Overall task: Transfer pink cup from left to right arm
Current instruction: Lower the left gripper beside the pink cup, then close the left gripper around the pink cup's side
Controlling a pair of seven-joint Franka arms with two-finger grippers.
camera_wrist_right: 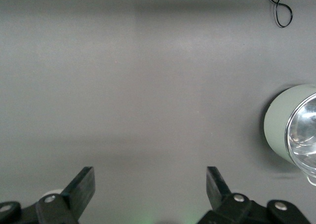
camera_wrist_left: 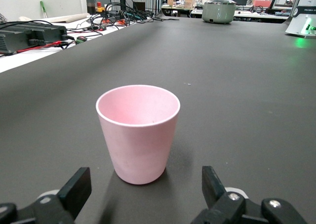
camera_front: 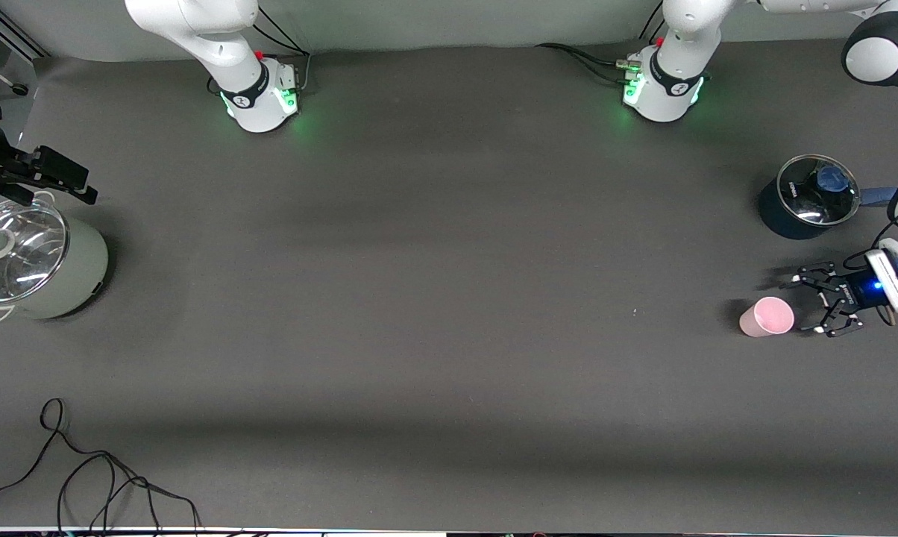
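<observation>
Pink cup (camera_wrist_left: 138,132) stands upright on the tabletop (camera_front: 449,335) just ahead of your left gripper (camera_front: 813,302), whose fingers (camera_wrist_left: 74,189) are spread wide and empty, not yet around it. You're on the approach: ease forward until they flank the cup, then close. Your right gripper (camera_wrist_right: 148,187) waits open by the green pot (camera_front: 42,261).
</observation>
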